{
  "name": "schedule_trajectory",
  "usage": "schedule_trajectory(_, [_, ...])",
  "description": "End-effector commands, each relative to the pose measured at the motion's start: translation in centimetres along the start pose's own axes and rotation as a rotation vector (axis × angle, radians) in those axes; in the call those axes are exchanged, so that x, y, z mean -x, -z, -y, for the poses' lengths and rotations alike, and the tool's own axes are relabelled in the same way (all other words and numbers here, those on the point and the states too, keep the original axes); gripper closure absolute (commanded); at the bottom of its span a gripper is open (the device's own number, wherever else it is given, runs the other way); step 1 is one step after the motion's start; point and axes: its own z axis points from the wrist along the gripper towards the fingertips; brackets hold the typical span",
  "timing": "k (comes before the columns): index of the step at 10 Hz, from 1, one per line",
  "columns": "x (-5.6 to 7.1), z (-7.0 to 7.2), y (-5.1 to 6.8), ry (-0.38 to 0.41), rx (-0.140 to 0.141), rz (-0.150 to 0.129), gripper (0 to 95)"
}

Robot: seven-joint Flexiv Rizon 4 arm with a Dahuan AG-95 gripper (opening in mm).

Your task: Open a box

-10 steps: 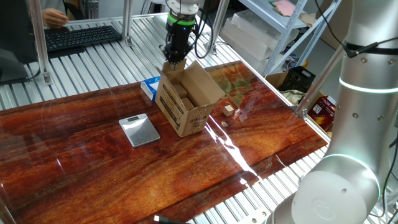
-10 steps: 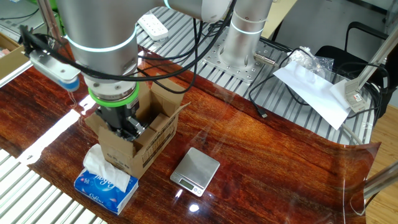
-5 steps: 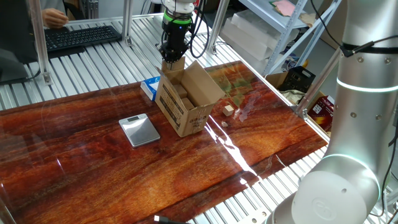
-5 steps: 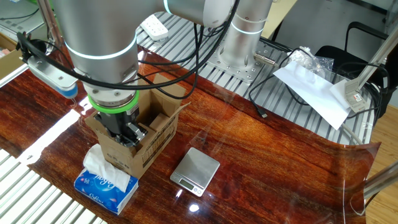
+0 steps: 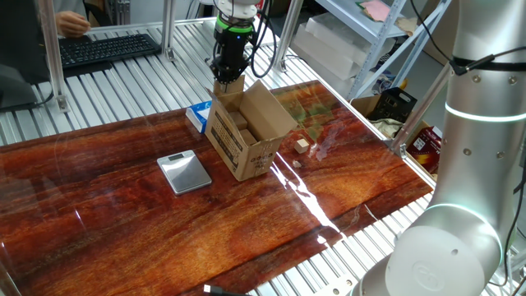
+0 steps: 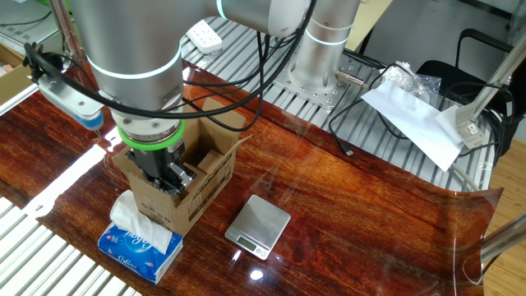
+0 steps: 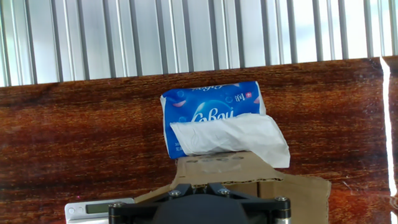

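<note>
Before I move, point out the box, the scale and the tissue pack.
box point(image 5: 246, 148), one fixed view, printed side wall.
scale point(image 6: 258, 226), the other fixed view, silver top plate.
tissue pack point(image 7: 211, 109), hand view, blue wrapper top.

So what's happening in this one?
A robot arm is working on opening a cardboard box on a wooden table. Its gripper is shut, pointing down at the box's far flap. The other top flaps are already up. A tissue packet lies beside the box, and a small scale sits nearby.
</note>
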Motion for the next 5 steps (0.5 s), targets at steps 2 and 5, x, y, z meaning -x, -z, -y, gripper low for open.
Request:
schedule_trajectory(2, [0.05, -0.01, 0.02, 0.013, 0.017, -0.015, 95.0])
schedule_trajectory(5, [0.05, -0.01, 0.02, 0.018, 0.018, -0.013, 95.0])
